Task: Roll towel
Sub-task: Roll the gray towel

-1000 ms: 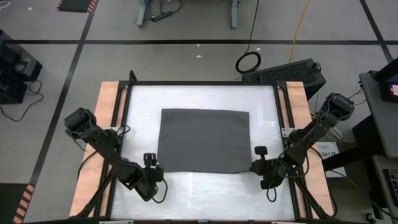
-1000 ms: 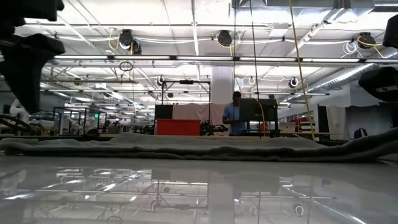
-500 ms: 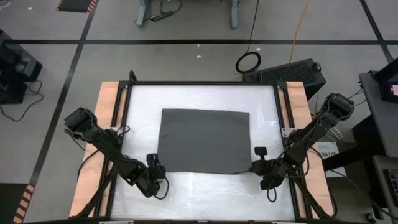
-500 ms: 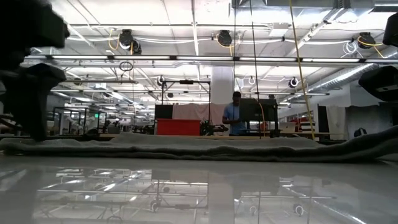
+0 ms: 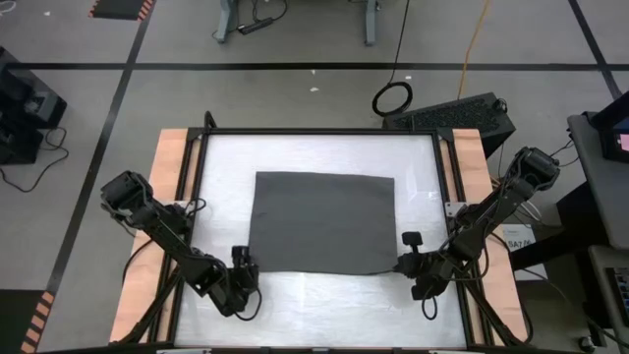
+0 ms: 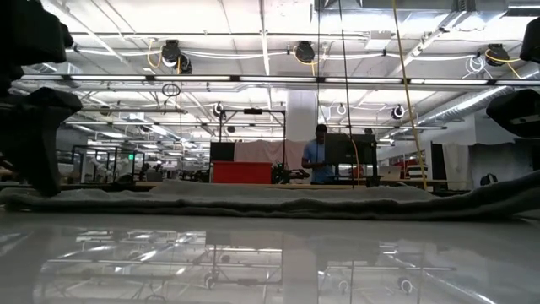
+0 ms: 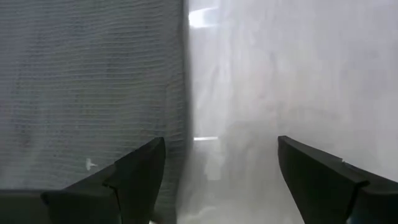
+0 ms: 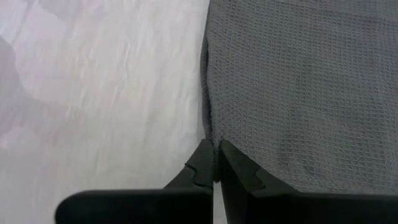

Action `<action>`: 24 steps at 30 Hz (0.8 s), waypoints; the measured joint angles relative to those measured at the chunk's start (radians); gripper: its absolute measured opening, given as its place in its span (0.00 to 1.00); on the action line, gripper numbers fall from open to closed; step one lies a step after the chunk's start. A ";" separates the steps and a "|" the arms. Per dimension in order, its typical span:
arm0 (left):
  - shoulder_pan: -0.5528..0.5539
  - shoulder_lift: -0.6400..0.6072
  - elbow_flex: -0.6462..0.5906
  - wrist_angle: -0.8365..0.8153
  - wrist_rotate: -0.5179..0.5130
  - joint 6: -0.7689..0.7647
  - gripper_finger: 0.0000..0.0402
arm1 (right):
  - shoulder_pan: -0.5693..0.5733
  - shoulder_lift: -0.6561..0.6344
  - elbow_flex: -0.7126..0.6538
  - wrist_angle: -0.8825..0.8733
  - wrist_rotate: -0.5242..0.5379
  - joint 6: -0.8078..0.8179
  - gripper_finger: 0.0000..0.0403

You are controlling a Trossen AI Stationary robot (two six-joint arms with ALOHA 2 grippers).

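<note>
White table (image 5: 221, 157) holds the flat towel (image 5: 322, 221); left gripper (image 5: 241, 264) fingers apart, right gripper (image 5: 407, 252) pinching its near corner: lift both corners evenly.

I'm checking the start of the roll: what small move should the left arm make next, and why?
Probably close the left gripper on the towel. Its fingers stand open astride the towel's edge at the near left corner, while the right gripper is already shut on the edge at the near right corner. With both corners held, the roll could begin.
</note>
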 joint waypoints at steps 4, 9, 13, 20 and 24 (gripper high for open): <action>0.001 -0.008 -0.001 -0.059 -0.039 -0.004 0.77 | 0.000 0.000 0.000 -0.001 -0.002 0.000 0.00; 0.003 -0.039 -0.004 -0.205 -0.102 -0.033 0.77 | 0.000 0.000 0.000 -0.001 -0.003 0.000 0.00; 0.003 -0.064 -0.004 -0.267 -0.087 -0.021 0.77 | 0.000 0.000 0.000 0.001 -0.003 0.000 0.00; 0.003 -0.072 -0.015 -0.215 -0.086 0.048 0.74 | 0.000 0.000 0.000 -0.001 0.000 -0.001 0.00; 0.003 -0.072 -0.056 -0.207 -0.085 0.051 0.65 | 0.000 0.000 0.000 -0.001 0.001 -0.001 0.00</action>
